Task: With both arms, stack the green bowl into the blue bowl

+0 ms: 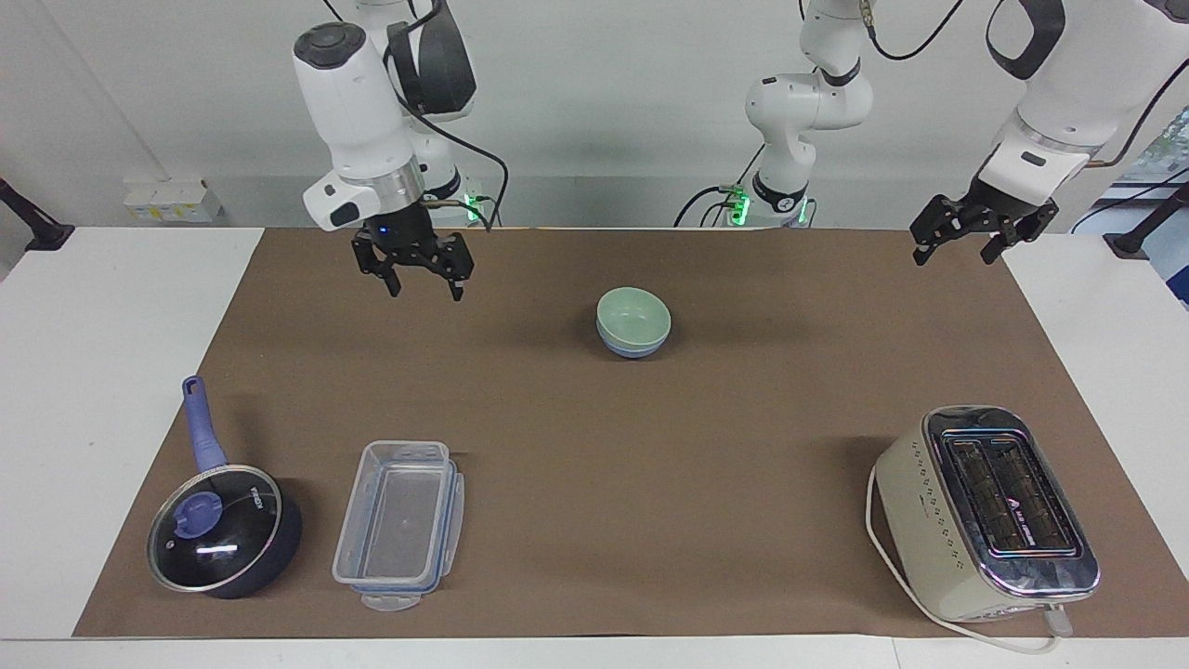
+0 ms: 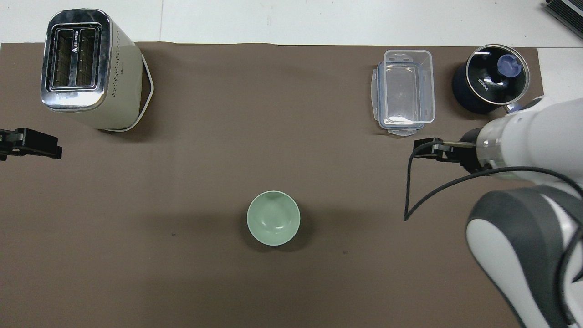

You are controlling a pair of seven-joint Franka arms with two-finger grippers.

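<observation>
While the small round pale mint-green bowl (image 1: 633, 315) is being seen seated inside the small round light blue bowl (image 1: 633, 349), the stacking is being judged as done. Only the lower curve of the blue bowl is showing under the green rim in the facing view; in the overhead view it is being hidden wholly by the green bowl. The nested pair is resting on the brown mat, about midway between the two ends of the bench (image 1: 111, 307) and toward the robots' edge.

Neither bowl is being touched. The right end effector (image 1: 419, 275) is being held raised over bare mat toward the right arm's end of the bench, well apart from the stack, its fingers spread wide and holding nothing. The left end effector (image 1: 966, 238) is waiting in the air over the mat at the left arm's end, farther from the robots' edge than the bowls, likewise spread open and empty.

Nothing of the stacking itself is appearing to be left; at most a withdrawal of the arms to rest is being expected, as a judgement only. Whether the green bowl is sitting fully level in the blue one cannot be told for certain, though its rim is looking even.
</observation>
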